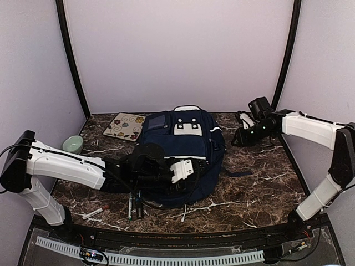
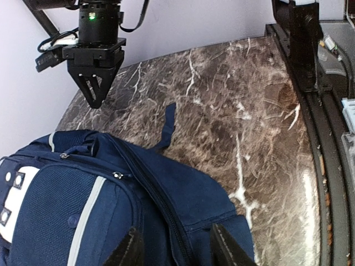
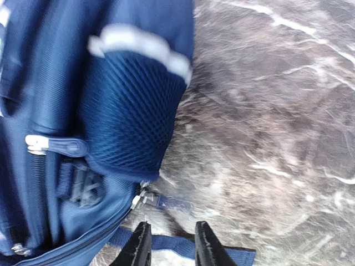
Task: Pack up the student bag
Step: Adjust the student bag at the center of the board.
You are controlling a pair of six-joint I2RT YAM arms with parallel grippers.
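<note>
The student bag (image 1: pixel 180 149), navy blue with white trim, lies flat in the middle of the marble table. My left gripper (image 1: pixel 194 167) rests low over the bag's near part. In the left wrist view it (image 2: pixel 177 252) is open, its fingers straddling the bag's (image 2: pixel 166 199) zipper seam. My right gripper (image 1: pixel 242 136) hovers just right of the bag. In the right wrist view it (image 3: pixel 172 246) is open above a loose blue strap (image 3: pixel 222 254), with nothing between its fingers. The bag's mesh side pocket (image 3: pixel 130 111) and a zipper pull (image 3: pixel 163 200) lie just ahead of it.
A floral notebook (image 1: pixel 125 126) lies at the back left beside the bag, and a pale green bowl (image 1: pixel 72 144) stands further left. Several pens (image 1: pixel 133 208) and a red-tipped marker (image 1: pixel 95 212) lie near the front edge. The right gripper (image 2: pixel 94 83) shows across the table.
</note>
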